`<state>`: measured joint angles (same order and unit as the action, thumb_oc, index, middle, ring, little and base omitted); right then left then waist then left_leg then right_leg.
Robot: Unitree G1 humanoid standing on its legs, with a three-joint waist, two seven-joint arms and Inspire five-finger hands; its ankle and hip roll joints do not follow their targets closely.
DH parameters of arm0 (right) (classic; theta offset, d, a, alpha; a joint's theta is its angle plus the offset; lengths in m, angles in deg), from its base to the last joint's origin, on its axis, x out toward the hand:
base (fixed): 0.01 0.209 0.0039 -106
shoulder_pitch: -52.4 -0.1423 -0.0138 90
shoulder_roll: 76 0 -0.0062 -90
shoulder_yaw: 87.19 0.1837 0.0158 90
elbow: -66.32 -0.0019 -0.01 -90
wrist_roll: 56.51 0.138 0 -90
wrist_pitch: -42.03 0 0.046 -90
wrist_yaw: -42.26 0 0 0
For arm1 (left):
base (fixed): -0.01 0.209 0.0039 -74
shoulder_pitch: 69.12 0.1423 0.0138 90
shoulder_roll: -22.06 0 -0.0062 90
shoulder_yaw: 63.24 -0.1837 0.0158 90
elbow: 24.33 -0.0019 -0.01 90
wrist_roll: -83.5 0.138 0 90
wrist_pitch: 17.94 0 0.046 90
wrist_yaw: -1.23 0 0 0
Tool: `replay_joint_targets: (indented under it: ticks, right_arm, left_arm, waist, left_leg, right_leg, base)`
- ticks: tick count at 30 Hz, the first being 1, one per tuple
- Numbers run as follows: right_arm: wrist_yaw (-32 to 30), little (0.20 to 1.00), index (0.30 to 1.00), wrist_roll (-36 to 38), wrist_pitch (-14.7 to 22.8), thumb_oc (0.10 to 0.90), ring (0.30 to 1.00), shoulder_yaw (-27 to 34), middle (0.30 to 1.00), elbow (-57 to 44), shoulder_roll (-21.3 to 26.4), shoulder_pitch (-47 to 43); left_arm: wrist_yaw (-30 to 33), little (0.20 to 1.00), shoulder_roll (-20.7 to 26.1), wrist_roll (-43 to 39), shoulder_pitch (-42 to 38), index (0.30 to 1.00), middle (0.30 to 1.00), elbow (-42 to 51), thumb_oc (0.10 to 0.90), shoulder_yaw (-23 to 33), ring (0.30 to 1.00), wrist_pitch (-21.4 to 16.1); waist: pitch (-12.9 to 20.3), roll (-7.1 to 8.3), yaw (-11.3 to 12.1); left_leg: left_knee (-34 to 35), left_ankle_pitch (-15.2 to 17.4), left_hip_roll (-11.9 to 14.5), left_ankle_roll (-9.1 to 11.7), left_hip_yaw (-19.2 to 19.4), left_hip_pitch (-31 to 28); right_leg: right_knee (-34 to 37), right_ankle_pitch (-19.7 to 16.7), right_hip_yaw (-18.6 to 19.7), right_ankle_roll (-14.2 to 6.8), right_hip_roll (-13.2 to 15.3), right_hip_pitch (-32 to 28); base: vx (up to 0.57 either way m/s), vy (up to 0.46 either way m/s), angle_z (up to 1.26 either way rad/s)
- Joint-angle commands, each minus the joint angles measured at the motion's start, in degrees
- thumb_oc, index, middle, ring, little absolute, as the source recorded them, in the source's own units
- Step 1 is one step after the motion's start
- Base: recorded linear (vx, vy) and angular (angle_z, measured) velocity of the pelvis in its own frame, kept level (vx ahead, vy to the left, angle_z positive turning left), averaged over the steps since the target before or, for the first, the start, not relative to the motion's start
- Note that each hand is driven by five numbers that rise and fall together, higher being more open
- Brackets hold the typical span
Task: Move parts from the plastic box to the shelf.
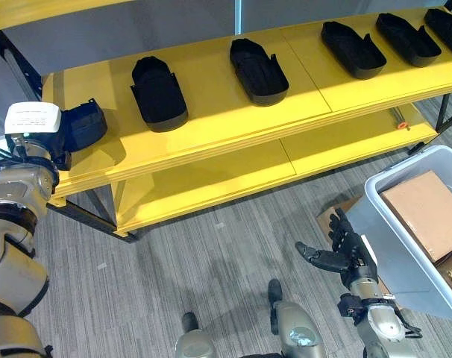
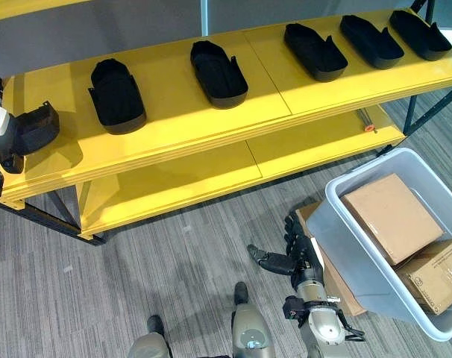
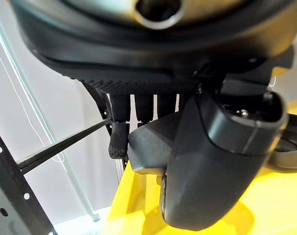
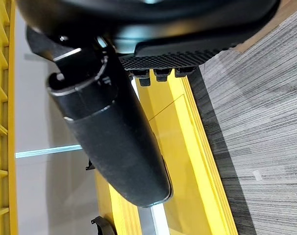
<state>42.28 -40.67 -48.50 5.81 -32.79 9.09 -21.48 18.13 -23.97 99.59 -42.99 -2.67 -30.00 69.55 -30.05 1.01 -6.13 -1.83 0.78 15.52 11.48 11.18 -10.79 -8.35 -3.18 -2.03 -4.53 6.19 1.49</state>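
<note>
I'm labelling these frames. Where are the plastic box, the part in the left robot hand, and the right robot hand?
plastic box (image 2: 338, 195): right eye view, rim.
part (image 1: 84, 123): left eye view, body.
right robot hand (image 1: 344, 252): left eye view, palm.

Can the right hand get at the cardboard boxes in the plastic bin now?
Probably yes. The right hand is open beside the plastic bin, holding nothing, and the cardboard boxes lie uncovered in it.

Two cardboard boxes (image 2: 391, 215) (image 2: 438, 274) sit above flattened cardboard (image 2: 338, 287), possibly, on grey striped carpet (image 2: 174, 261).
</note>
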Motion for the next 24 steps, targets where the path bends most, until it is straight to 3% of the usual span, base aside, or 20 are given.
replay_joint_targets:
  ticks: [1, 3, 4, 14, 24]
  right_arm:
    - [-0.6, 1.000, 1.000, 0.4, 6.5, 0.900, 1.000, 4.1, 1.000, -9.7, 2.3, -3.5]
    - [-0.7, 1.000, 1.000, 0.5, 6.5, 0.900, 1.000, 4.1, 1.000, -9.7, 2.4, -3.5]
    - [-0.8, 1.000, 1.000, 0.5, 6.6, 0.900, 1.000, 4.1, 1.000, -9.9, 2.4, -3.6]
    - [-0.5, 1.000, 1.000, 0.6, 6.9, 0.900, 1.000, 3.6, 1.000, -10.1, 3.3, -2.8]
    - [0.1, 1.000, 1.000, 1.0, 7.0, 0.900, 1.000, 3.4, 1.000, -9.6, 3.8, -2.4]
  left_arm:
    - [0.0, 0.300, 5.1, -0.8, -9.3, 0.300, 0.300, -4.5, 0.400, 1.6, 0.300, 1.2]
    - [-0.1, 0.300, 5.1, -0.8, -9.4, 0.300, 0.300, -4.9, 0.400, 1.5, 0.300, 1.1]
    - [-0.2, 1.000, 5.0, -1.1, -9.8, 1.000, 1.000, -5.6, 0.900, 1.4, 1.000, 1.1]
    - [-0.2, 1.000, 5.4, -0.6, -9.6, 1.000, 1.000, -4.3, 0.900, 0.9, 1.000, 0.9]
    - [-1.6, 1.000, 7.5, 2.0, -8.3, 1.000, 1.000, -1.0, 0.900, -3.1, 1.000, 0.0]
  waist:
    - [0.3, 2.46, -1.2]
    - [0.3, 2.53, -1.3]
    - [0.3, 2.46, -1.5]
    - [0.3, 2.39, -1.5]
    - [0.3, 1.59, -1.1]
  left_leg:
    - [-3.4, -5.0, -1.1, -6.2, -3.9, 0.8]
    - [-3.7, -5.0, -1.2, -6.1, -3.9, 1.0]
    - [-4.3, -4.9, -1.3, -6.1, -3.9, 1.8]
    - [-5.6, -4.5, -1.5, -5.9, -4.5, 2.3]
    - [-4.6, -4.3, -1.3, -5.7, -4.5, -0.1]
  right_leg:
    - [-5.2, -3.2, 1.3, 2.1, 7.0, -1.4]
    - [-5.1, -3.3, 1.4, 2.1, 7.1, -1.3]
    - [-5.1, -3.4, 1.7, 2.2, 7.3, -0.5]
    - [-4.8, -3.5, 1.6, 2.2, 7.6, -1.2]
    - [-4.2, -3.9, 1.3, 1.7, 7.5, -3.8]
  base:
    - [0.00, 0.000, 0.00]
    - [0.01, 0.019, -0.05]
    - [0.01, 0.026, -0.05]
    - [0.01, 0.003, 0.00]
    - [0.00, 0.000, 0.00]
